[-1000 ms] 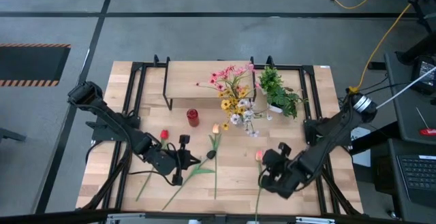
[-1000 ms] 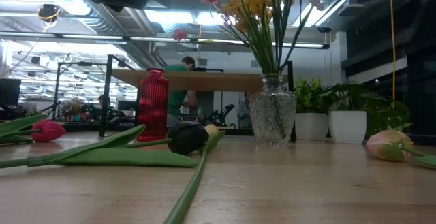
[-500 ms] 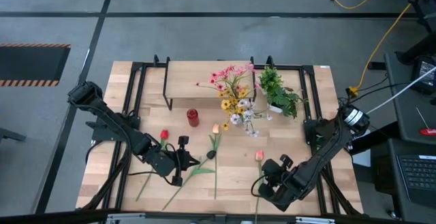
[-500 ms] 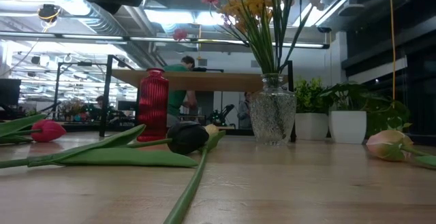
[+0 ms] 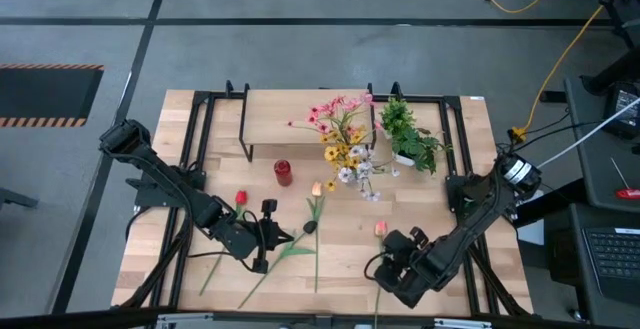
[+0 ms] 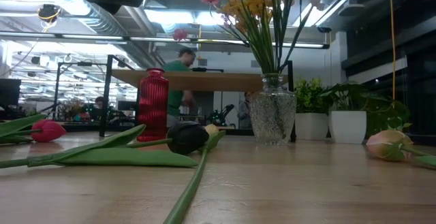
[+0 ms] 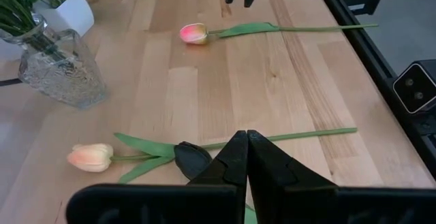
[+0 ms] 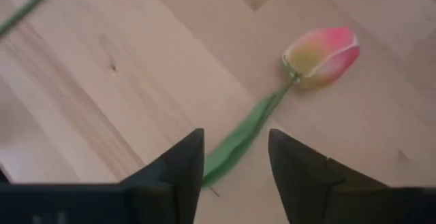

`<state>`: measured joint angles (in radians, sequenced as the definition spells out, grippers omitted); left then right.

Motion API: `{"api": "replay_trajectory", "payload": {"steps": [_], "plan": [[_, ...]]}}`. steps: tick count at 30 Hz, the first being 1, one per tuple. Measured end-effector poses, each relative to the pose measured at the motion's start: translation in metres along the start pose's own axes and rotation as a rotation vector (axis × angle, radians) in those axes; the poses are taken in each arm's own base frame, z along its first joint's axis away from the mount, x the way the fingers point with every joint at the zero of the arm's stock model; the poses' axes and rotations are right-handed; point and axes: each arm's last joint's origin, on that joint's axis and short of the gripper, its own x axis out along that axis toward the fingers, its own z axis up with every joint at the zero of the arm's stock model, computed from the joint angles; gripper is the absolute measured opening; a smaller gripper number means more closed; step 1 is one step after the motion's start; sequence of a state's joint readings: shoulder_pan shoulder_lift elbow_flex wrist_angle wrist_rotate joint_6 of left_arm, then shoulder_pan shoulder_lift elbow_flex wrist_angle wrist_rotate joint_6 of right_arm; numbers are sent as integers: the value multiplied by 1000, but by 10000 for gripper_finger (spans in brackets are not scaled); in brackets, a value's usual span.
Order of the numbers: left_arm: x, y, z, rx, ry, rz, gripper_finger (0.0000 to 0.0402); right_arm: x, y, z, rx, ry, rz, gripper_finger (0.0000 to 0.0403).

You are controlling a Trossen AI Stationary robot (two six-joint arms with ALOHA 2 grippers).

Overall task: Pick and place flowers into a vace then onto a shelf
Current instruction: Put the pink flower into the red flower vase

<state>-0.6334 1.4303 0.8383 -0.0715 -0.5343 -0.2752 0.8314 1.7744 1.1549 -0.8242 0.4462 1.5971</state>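
My right hand (image 8: 235, 157) hangs low over the front of the table (image 5: 440, 129), fingers now parted where a moment ago they were pinched shut. Between them lies the stem of a pink-and-yellow tulip (image 8: 321, 52), flat on the wood and not yet gripped (this looks like the approach to a pick). My left hand (image 7: 245, 157) waits closed and empty near a peach tulip (image 7: 90, 156). A glass vase (image 5: 352, 174) already holds several flowers, just in front of the shelf (image 5: 300, 119).
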Motion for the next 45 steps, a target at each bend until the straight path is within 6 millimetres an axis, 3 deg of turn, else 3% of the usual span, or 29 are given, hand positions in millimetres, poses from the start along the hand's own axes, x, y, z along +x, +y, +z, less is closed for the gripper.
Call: {"api": "replay_trajectory", "payload": {"steps": [11, 29, 45], "plan": [[0, 0, 0, 0, 0, 0, 4, 7, -2, 13, 86, -15, -35, 177], [0, 0, 0, 1, 1, 0, 5, 50, 0, -8, 84, 29, -167, 177], [0, 0, 0, 1, 1, 0, 2, 55, 3, -7, 158, 14, -150, 168]]}}
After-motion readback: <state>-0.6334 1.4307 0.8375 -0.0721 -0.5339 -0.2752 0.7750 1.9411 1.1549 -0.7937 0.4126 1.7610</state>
